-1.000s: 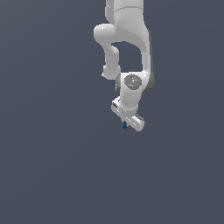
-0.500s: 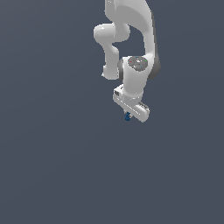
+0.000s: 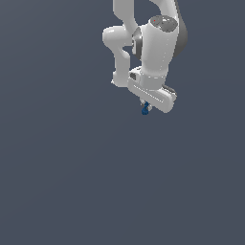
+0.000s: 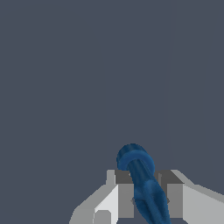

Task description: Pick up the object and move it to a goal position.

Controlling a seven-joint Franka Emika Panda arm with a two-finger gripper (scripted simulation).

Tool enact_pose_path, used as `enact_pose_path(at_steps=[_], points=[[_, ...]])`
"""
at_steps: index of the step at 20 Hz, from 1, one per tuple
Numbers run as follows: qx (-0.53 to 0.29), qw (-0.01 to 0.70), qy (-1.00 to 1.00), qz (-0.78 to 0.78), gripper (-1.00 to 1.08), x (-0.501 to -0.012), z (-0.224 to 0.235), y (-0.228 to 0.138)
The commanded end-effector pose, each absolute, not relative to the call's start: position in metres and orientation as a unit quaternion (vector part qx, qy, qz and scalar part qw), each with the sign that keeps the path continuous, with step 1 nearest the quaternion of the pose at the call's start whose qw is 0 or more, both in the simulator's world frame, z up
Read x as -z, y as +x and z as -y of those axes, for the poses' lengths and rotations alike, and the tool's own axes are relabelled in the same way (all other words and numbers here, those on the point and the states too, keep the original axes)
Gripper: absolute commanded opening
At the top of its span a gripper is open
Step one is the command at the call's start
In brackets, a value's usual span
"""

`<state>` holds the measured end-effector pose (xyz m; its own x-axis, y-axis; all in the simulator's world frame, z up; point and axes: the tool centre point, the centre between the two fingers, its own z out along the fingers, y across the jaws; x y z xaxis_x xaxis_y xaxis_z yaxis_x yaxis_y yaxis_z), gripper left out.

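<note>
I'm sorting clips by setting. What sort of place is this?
Most likely a bare simulated test scene, not a real room: a flat, featureless grey backdrop, a smoothly rendered white arm, and its gripper clamped on a small dark blue object, with no furniture visible.

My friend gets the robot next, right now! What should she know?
Tool: shut on the blue object, which sits between the two fingers and pokes out past their tips.
Object: held in the air below the white arm, seen as a small blue bit in the exterior view.
Done: pickup.
Left: carry it to the goal position. No goal marker shows in either view.
</note>
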<state>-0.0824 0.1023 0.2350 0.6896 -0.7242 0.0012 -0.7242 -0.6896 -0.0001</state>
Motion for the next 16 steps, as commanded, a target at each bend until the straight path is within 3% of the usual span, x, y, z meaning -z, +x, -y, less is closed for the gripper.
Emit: enact_pose_path(at_steps=[1,16], points=[[-0.001,0.001,0.919,0.394,-1.0,-0.263,-0.106,-0.088],[-0.001,0.001,0.919,0.394,-1.0,-0.418,-0.129,-0.111]])
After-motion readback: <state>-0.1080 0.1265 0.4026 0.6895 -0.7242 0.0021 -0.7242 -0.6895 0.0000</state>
